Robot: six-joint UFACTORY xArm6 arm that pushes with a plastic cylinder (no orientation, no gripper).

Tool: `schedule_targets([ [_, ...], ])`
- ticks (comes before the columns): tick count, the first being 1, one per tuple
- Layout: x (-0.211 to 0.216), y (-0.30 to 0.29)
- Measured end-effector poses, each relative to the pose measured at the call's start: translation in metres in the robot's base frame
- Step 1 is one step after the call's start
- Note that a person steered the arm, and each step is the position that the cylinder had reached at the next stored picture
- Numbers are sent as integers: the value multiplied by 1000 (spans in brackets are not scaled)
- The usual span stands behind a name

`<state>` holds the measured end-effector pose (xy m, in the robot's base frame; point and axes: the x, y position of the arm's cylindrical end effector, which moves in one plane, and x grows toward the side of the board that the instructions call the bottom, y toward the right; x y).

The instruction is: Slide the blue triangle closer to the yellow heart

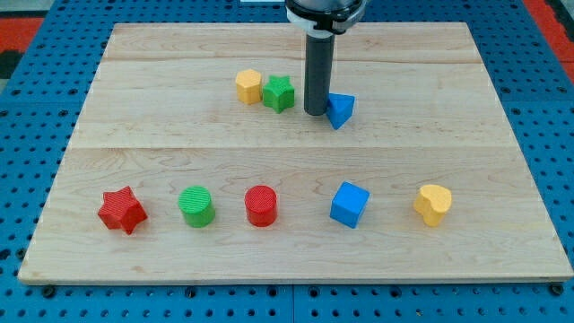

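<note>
The blue triangle point(340, 109) lies on the wooden board point(430, 108), right of the board's middle and in its upper half. My tip point(315, 112) touches the triangle's left side. The yellow heart point(433, 204) sits at the lower right, well below and to the right of the triangle. The rod rises straight up from the tip to the view's top edge.
A yellow block point(248, 86) and a green star point(279, 92) sit just left of my tip. Along the lower row stand a red star point(121, 210), a green cylinder point(195, 205), a red cylinder point(261, 205) and a blue cube point(349, 204).
</note>
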<state>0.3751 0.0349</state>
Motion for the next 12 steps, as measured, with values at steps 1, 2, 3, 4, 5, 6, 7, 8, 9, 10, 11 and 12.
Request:
schedule_targets([
  [1, 1, 32],
  [2, 18, 80],
  [3, 26, 95],
  [4, 16, 97],
  [5, 25, 134],
  [6, 22, 160],
  [7, 29, 181],
  [8, 79, 201],
  [9, 102, 202],
  [10, 102, 200],
  [11, 103, 191],
  [12, 86, 169],
])
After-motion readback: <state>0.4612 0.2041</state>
